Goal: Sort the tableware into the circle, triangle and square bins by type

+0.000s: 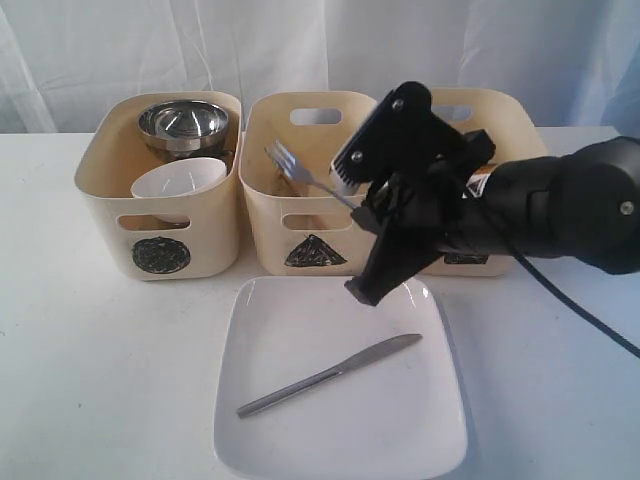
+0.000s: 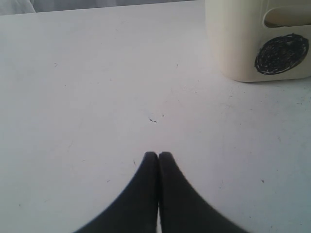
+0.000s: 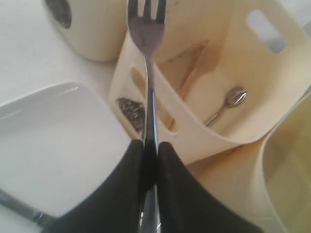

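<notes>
My right gripper (image 1: 362, 205) is shut on the handle of a steel fork (image 1: 290, 165), held above the front wall of the triangle bin (image 1: 262, 235). In the right wrist view the fork (image 3: 146, 34) sticks out from the gripper (image 3: 150, 145) with its tines beyond the bin's rim (image 3: 252, 87); a spoon (image 3: 228, 102) and wooden chopsticks (image 3: 187, 82) lie inside. The circle bin (image 1: 100, 215) holds a steel bowl (image 1: 183, 122) and a white bowl (image 1: 178, 185). A knife (image 1: 330, 375) lies on the white square plate (image 1: 300, 330). My left gripper (image 2: 158, 155) is shut and empty over bare table.
The square bin (image 1: 510, 115) stands at the right, mostly hidden behind my right arm. The plate sits in front of the triangle bin, close to the table's near edge. The circle bin (image 2: 243, 43) stands ahead and to one side of my left gripper.
</notes>
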Tool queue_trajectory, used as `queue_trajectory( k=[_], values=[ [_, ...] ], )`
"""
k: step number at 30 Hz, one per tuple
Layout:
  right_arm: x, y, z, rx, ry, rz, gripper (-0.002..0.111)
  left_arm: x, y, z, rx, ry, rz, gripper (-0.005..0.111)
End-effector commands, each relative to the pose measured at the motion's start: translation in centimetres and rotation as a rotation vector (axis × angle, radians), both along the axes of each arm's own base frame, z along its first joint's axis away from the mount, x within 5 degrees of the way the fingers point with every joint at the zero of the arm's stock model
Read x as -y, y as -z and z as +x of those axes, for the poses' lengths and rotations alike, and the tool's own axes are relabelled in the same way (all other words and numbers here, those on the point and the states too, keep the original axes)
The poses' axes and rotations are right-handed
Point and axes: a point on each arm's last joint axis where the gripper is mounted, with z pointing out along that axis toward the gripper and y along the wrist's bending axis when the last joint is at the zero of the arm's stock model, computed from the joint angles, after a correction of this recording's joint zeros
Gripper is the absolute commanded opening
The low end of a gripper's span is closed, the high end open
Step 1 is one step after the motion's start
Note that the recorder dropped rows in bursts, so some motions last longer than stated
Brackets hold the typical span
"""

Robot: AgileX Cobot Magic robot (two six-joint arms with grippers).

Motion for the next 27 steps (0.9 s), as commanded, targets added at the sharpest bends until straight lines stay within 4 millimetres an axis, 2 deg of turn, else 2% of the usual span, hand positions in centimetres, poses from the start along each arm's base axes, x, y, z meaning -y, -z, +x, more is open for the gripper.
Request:
queue_trajectory(
  k=[1, 6, 9, 14, 20, 24, 27],
  values=[
    [0.2, -1.4, 0.7, 0.117, 0.083, 0.117, 0.0, 0.1, 0.1, 0.0, 0.0, 0.005, -0.016, 0.0],
    [0.1, -2.3, 2.0, 0.276, 0.147, 0.191, 0.0, 0.1, 0.1, 0.0, 0.0, 0.005, -0.016, 0.0],
    [-1.0, -1.0, 3.8, 0.266, 0.155, 0.175, 0.0, 0.1, 0.1, 0.0, 0.0, 0.005, -0.016, 0.0],
    [-2.2, 0.0, 6.0, 0.285, 0.188, 0.202, 0.0, 0.1, 0.1, 0.0, 0.0, 0.005, -0.016, 0.0],
    [-2.2, -0.4, 5.7, 0.236, 0.203, 0.247, 0.0, 0.1, 0.1, 0.0, 0.0, 0.005, -0.016, 0.0],
    [-2.1, -0.6, 4.6, 0.131, 0.16, 0.205, 0.0, 0.1, 0.1, 0.0, 0.0, 0.005, -0.016, 0.0],
    [-1.8, -1.3, 3.7, 0.145, 0.069, 0.1, 0.0, 0.1, 0.1, 0.0, 0.0, 0.005, -0.016, 0.0]
  ],
)
